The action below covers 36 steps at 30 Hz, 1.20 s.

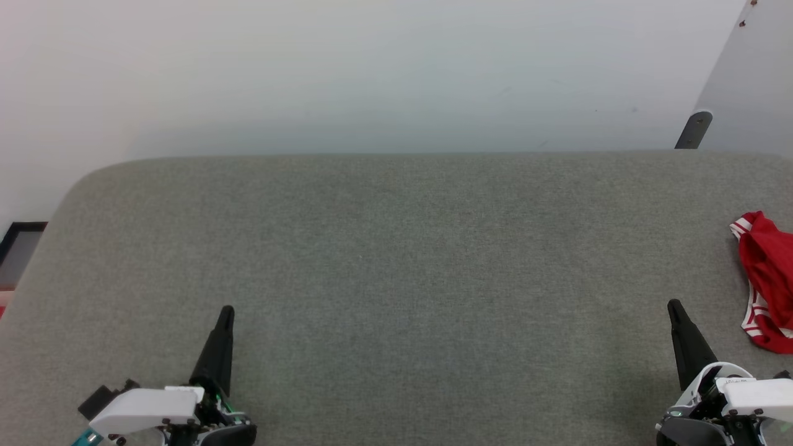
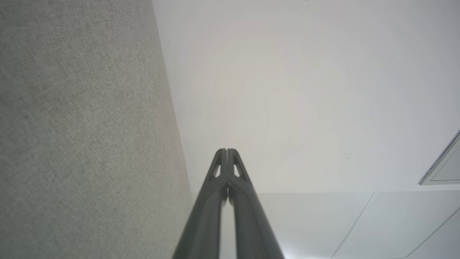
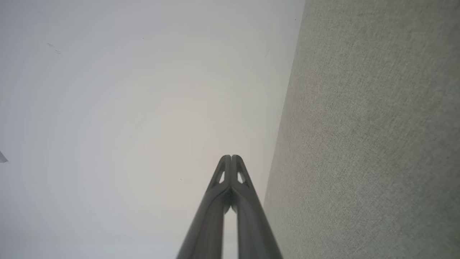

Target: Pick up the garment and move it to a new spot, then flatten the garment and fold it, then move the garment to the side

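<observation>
The garment (image 1: 768, 279) is a crumpled red piece with red-white striped trim, lying at the far right edge of the grey fabric surface (image 1: 396, 260) and partly cut off by the head view's border. My right gripper (image 1: 674, 306) rests at the lower right, shut and empty, a short way left of and nearer than the garment. Down at the lower left my left gripper (image 1: 227, 311) is also shut and holds nothing. In the left wrist view the left gripper (image 2: 227, 150) has its tips pressed together, and in the right wrist view the right gripper (image 3: 231, 157) does too.
A pale wall (image 1: 372, 74) rises behind the surface's far edge. A dark bracket (image 1: 694, 130) on a grey panel sits at the back right. At the left edge a dark-framed object (image 1: 18, 244) lies beyond the rounded corner.
</observation>
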{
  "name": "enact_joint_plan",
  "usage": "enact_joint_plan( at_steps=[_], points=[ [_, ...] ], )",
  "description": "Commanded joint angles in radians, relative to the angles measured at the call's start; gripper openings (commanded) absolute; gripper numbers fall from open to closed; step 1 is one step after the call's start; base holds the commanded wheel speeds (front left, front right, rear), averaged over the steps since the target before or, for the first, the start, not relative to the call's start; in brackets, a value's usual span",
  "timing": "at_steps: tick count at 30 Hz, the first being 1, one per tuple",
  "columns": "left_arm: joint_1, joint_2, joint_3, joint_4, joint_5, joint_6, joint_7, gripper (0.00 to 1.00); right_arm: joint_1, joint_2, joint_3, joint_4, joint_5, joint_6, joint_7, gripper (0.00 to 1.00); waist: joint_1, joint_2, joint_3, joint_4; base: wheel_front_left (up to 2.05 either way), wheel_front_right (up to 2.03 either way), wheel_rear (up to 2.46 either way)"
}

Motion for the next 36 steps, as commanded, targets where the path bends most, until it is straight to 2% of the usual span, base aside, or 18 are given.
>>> enact_joint_plan(
  at_steps=[1, 36],
  points=[
    [-0.008, 0.001, 0.002, 0.001, -0.002, -0.005, 0.003, 0.00, -0.003, 0.004, 0.000, -0.003, 0.004, 0.000, 0.002, 0.00, -0.0001, -0.0001, 0.000, 0.000, 0.00, 0.00, 0.00],
    [-0.008, 0.001, 0.001, 0.001, -0.003, -0.005, 0.002, 0.00, -0.003, 0.004, 0.000, -0.003, 0.004, 0.000, 0.002, 0.00, -0.0001, -0.0001, 0.000, 0.000, 0.00, 0.00, 0.00]
  ],
)
